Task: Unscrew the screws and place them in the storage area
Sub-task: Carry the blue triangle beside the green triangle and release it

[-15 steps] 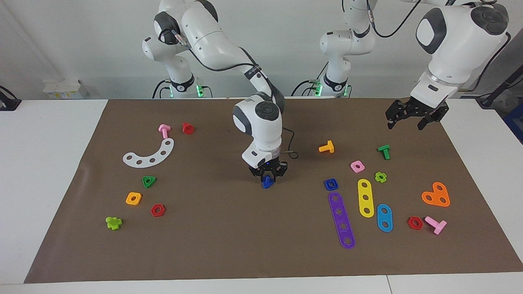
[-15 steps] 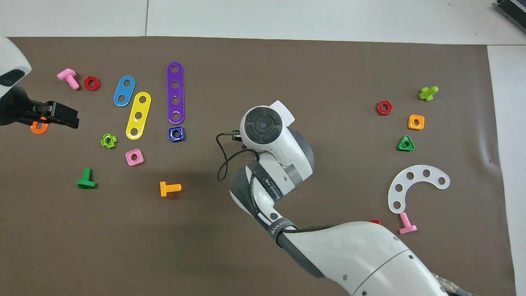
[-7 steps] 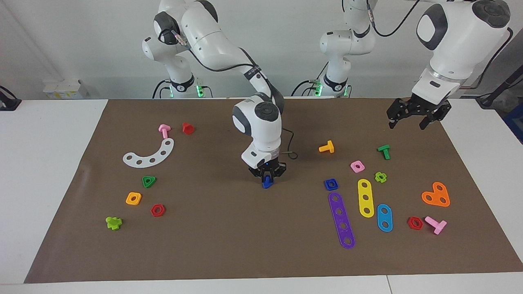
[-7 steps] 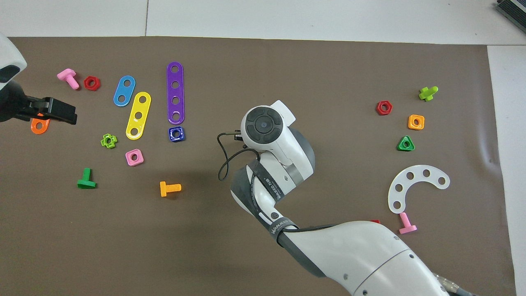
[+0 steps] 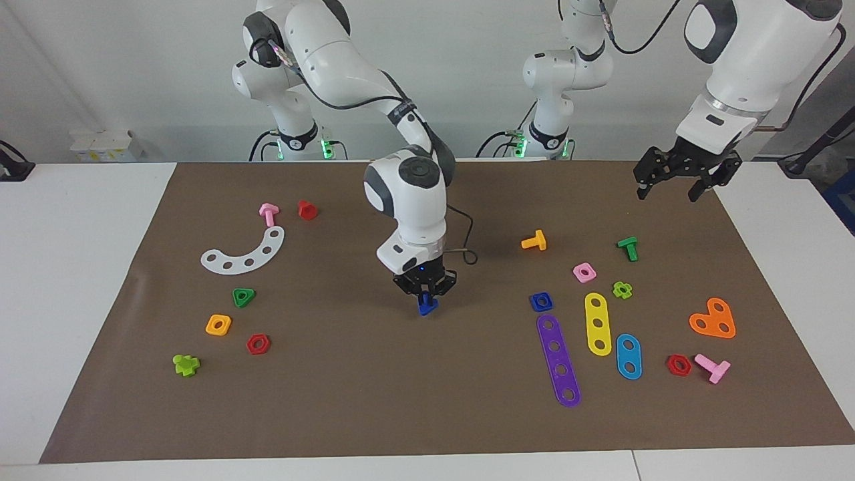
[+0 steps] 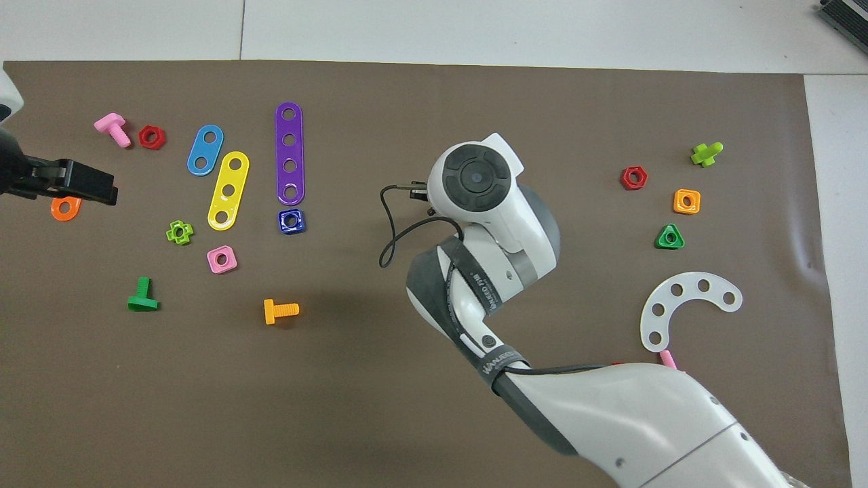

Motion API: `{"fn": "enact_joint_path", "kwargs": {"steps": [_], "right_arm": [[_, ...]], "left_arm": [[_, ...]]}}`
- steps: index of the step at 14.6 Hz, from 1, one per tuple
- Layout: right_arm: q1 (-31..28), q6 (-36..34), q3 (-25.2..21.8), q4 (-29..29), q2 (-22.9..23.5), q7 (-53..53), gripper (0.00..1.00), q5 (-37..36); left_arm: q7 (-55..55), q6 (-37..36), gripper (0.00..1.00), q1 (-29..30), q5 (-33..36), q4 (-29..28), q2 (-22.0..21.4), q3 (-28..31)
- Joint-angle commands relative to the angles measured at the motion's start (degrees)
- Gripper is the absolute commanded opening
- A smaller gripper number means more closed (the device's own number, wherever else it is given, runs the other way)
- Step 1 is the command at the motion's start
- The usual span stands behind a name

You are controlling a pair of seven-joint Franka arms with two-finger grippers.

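My right gripper [image 5: 425,296] is shut on a small blue screw [image 5: 426,306] and holds it just above the middle of the brown mat. In the overhead view the right arm's wrist hides both. The storage area [image 5: 194,287] is the stretch of mat toward the right arm's end, with a white curved strip [image 5: 244,254], a green triangular nut [image 5: 244,296], an orange square nut [image 5: 218,325] and a red hexagonal nut [image 5: 258,344]. It also shows in the overhead view [image 6: 739,230]. My left gripper [image 5: 666,192] is open and empty, raised over the mat's edge at the left arm's end.
A blue square nut [image 5: 542,301], purple strip [image 5: 559,361], yellow strip [image 5: 597,323], blue strip [image 5: 628,356], orange heart plate [image 5: 713,319] and several bolts and nuts lie toward the left arm's end. A pink bolt [image 5: 268,214] and a red piece [image 5: 306,210] lie near the white strip.
My right gripper has closed on the blue screw and lifted it. My left gripper has risen.
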Motion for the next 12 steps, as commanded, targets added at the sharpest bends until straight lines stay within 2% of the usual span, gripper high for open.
{"fn": "enact_joint_path", "kwargs": {"steps": [1,4,7,10,12], "right_arm": [[-5.9,-2.8,0.8,-7.7,-9.9,-5.4,0.0,-1.1],[-13.0,-2.1,0.8,-19.2,-18.1,-16.1,0.0,-0.5],[-18.1,-0.5,0.9,-25.0,-20.5,-22.2,0.0,-0.2],[-23.1,7.1,0.9,-34.2,-22.8,-31.5,0.0,3.9],[-25.2,11.2,0.9,-37.8,-22.8,-34.6,0.0,5.1]], "left_arm": [[-0.3,-0.7,1.0,1.2,1.0,0.2,-0.5,-1.2],[-0.1,-0.7,1.0,0.8,1.1,-0.5,-0.7,-1.2],[0.6,-0.6,1.0,1.1,1.2,-0.5,-0.7,-1.1],[0.0,0.3,1.0,1.1,1.2,-0.7,-0.7,-0.9],[-0.1,0.3,1.0,1.2,1.2,-0.8,-0.7,-0.8]]}}
